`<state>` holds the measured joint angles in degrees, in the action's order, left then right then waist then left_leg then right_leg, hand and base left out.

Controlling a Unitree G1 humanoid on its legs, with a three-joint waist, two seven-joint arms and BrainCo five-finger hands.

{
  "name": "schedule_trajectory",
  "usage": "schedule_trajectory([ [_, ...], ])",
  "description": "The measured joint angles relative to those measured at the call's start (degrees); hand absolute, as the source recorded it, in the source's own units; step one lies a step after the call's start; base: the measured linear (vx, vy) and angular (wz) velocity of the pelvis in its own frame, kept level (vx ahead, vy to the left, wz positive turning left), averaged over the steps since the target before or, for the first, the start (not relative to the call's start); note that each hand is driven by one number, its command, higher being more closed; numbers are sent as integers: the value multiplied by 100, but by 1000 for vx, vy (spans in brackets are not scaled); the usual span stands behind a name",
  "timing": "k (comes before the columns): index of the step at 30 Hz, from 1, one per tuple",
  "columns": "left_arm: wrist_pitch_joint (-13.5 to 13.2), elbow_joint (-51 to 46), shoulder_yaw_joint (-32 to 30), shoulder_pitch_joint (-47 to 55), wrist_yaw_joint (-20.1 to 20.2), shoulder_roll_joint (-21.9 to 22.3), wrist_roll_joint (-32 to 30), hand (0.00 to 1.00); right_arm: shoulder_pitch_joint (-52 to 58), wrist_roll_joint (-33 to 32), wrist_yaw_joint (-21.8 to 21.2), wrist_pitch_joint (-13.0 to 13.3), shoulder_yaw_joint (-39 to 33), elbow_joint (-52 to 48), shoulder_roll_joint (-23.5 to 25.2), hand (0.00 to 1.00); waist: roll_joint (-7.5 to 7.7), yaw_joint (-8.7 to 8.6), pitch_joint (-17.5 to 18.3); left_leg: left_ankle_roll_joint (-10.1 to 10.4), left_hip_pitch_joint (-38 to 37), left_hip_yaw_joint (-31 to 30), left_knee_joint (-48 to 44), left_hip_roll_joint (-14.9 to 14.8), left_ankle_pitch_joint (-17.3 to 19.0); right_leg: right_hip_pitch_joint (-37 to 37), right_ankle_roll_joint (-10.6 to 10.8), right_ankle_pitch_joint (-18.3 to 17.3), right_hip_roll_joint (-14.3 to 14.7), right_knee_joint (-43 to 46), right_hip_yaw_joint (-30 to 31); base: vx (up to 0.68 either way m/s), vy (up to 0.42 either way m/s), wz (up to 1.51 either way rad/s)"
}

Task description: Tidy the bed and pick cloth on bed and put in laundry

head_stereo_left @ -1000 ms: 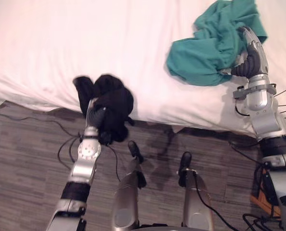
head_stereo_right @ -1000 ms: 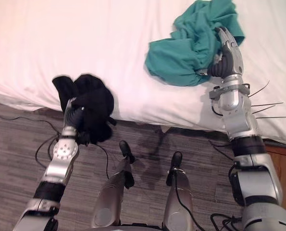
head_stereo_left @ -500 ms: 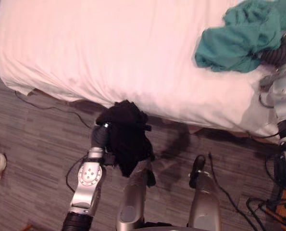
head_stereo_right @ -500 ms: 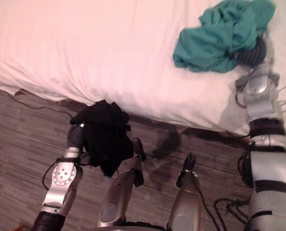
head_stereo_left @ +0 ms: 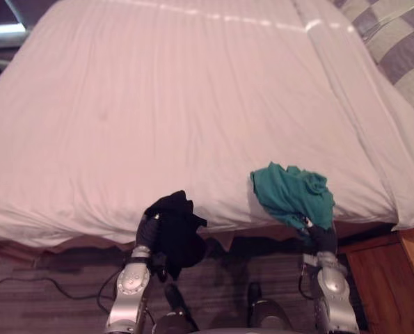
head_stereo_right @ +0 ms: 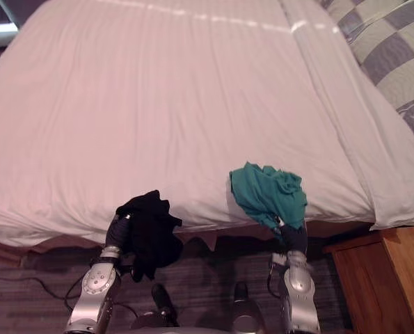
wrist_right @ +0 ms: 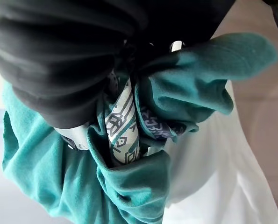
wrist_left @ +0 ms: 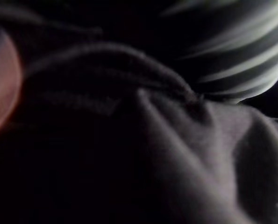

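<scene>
Left hand's (head_stereo_left: 146, 234) fingers hide inside black cloth (head_stereo_left: 177, 226), right hand's (head_stereo_left: 323, 239) inside green cloth (head_stereo_left: 290, 195); grips untellable, loose folds may slip.

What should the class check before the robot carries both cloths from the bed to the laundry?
1. Black cloth taken up: ok, bunched over left hand at the bed's edge.
2. Teal cloth taken up: ok, bunched over right hand at the edge.
3. Firmness of either hold: cannot tell.
4. Bed sheet flat: ok.
5. Where to carry them: cannot tell.
</scene>
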<state>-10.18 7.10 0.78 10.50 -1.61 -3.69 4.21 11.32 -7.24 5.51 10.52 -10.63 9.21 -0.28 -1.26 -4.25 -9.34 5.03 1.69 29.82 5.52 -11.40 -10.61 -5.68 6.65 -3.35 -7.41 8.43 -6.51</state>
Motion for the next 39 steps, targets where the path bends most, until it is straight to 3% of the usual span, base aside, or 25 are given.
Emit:
schedule_trajectory([
  [8, 36, 510, -307, 533, -229, 276, 30, 100, 354, 75, -70, 23, 453, 612, 107, 100, -127, 121, 286, 47, -98, -313, 34, -19, 50, 434, 6, 6, 15, -239, -307, -18, -7, 21],
  [9, 36, 575, -486, 551, -259, 402, 40, 100, 348, 112, -50, 6, 454, 812, 94, 100, -171, 234, 334, 69, 131, -673, -2, 14, 26, 466, 0, -16, -6, -212, -647, -27, -20, 90],
  [10, 33, 576, -552, 567, -281, 451, 95, 100, 341, 119, -35, -17, 450, 853, 81, 100, -192, 240, 359, 66, 237, -852, -4, 34, -13, 473, 1, -30, -23, -187, -833, -22, -19, 189],
  [11, 34, 601, -683, 562, -398, 498, 258, 100, 334, 129, 75, -48, 380, 891, 68, 100, -265, 209, 389, -24, 542, -1212, 35, 83, 22, 566, 11, -77, -69, -131, -1461, 13, -12, 190],
  [12, 33, 637, -762, 521, -427, 487, 298, 100, 313, 130, 118, -55, 293, 952, 68, 100, -261, 212, 403, -218, 636, -1135, 22, 98, 176, 654, 5, -65, -107, -169, -1796, 46, -9, 251],
  [13, 32, 789, -902, 382, -505, 427, 337, 100, 240, 139, 214, -94, 145, 1052, 82, 100, -144, 251, 415, -612, 681, -561, -19, 139, 520, 842, 13, -21, -261, -350, -2297, 59, 70, 248],
  [14, 33, 1052, -1150, 210, -639, 401, 433, 100, 29, 144, 346, -108, -72, 1222, 21, 100, -96, 304, 394, -832, 741, 730, -520, 38, 666, 1061, 66, -40, -504, -360, -2872, 70, 101, 245],
  [15, 34, 1093, -1236, 221, -722, 404, 484, 100, -12, 148, 418, -114, -148, 1223, -108, 100, -171, 332, 427, -835, 710, 1232, -839, -58, 668, 1180, 153, -101, -481, -308, -3170, 73, 141, 254],
  [16, 34, 1095, -1293, 243, -810, 373, 535, 100, -18, 163, 502, -138, -291, 1230, -300, 100, -223, 316, 445, -873, 716, 1425, -855, -71, 302, 1458, 249, -169, -512, -217, -3674, 84, 84, 208],
  [19, 26, 1086, -1485, 243, -878, 271, 535, 100, -72, 217, 665, -221, -573, 1216, -468, 100, -201, 442, 468, -1011, 852, 635, -740, 355, 405, 1734, 285, -202, -812, 305, -4452, 76, 62, 169],
  [20, 27, 1086, -1603, 230, -888, 266, 535, 100, -96, 243, 692, -253, -757, 1221, -495, 100, -168, 416, 438, -1082, 923, 323, -702, 485, 457, 1652, 273, -208, -1182, 1198, -4635, 98, 99, 164],
  [21, 27, 1083, -1656, 229, -896, 247, 535, 100, -97, 272, 693, -278, -797, 1220, -500, 100, -138, 400, 420, -1103, 919, 238, -690, 559, 471, 1606, 213, -171, -1376, 1683, -4619, 131, 133, 178],
  [22, 27, 1074, -1701, 214, -948, 168, 535, 100, -97, 298, 684, -325, -789, 1220, -455, 100, -72, 353, 374, -1123, 892, -131, -666, 720, 483, 1345, -322, -92, -1712, 2642, -4226, 137, 121, 169],
  [23, 27, 1061, -1706, 152, -1019, 32, 540, 100, -99, 318, 650, -332, -710, 1205, -363, 100, 67, 339, 277, -1112, 922, -622, -615, 855, 471, 832, -731, -434, -1553, 3299, -3218, 122, 92, 167],
  [24, 29, 1062, -1693, 137, -1026, -34, 540, 100, -91, 325, 622, -334, -666, 1182, -320, 100, 51, 327, 244, -1086, 957, -806, -573, 893, 452, 605, -638, -619, -1319, 3344, -2777, 105, 29, 164],
  [25, 33, 1063, -1652, 99, -1049, -86, 543, 100, -86, 321, 551, -334, -636, 1122, -243, 100, 109, 274, 202, -1045, 942, -1179, -458, 993, 421, 346, -475, -900, -841, 3203, -2020, 113, -9, 170],
  [26, 34, 1064, -1589, 78, -1062, -78, 553, 100, -17, 270, 539, -325, -638, 1050, -162, 100, 103, 170, 198, -993, 918, -1568, -324, 1118, 386, 174, -392, -1175, -346, 2817, -1334, 168, -28, 242],
  [27, 33, 1065, -1439, 51, -1061, -36, 611, 100, 108, 214, 541, -299, -655, 924, -92, 100, 88, 89, 189, -991, 792, -1853, -96, 1285, 405, 127, -178, -1377, 94, 2211, -653, 163, -40, 227],
  [28, 33, 1074, -1364, 39, -1038, 14, 630, 100, 159, 199, 540, -294, -666, 885, -75, 100, 70, 59, 179, -982, 711, -1974, 15, 1363, 417, 104, -120, -1429, 273, 1983, -404, 165, -61, 219],
  [29, 33, 1118, -1261, -6, -985, 79, 638, 100, 208, 142, 538, -291, -717, 856, 6, 100, 71, 9, 165, -721, 664, -2083, 39, 1479, 660, 27, -102, -1429, 457, 1652, 84, 152, -52, 202],
  [30, 24, 1140, -1191, -67, -949, 74, 640, 100, 273, 63, 545, -283, -767, 788, 252, 100, 404, -81, 201, -1044, 812, -2032, -648, 1723, 909, -58, -108, -1394, 247, 1309, 623, 113, -38, 157],
  [31, 35, 655, -313, 175, -619, 749, 635, 100, 1165, -239, 435, -188, -307, -397, 428, 100, 39, 511, 212, -978, -143, -1463, 22, 1435, 618, 848, -208, -381, 224, 280, 308, 56, -6, 86],
  [39, 36, 769, -347, 185, -624, 727, 646, 100, 1100, -186, 432, -197, -274, -149, 422, 100, -32, 515, 298, -956, -177, -1246, 25, 1431, 700, 863, -205, -477, 190, 197, 326, 12, -16, -12],
])
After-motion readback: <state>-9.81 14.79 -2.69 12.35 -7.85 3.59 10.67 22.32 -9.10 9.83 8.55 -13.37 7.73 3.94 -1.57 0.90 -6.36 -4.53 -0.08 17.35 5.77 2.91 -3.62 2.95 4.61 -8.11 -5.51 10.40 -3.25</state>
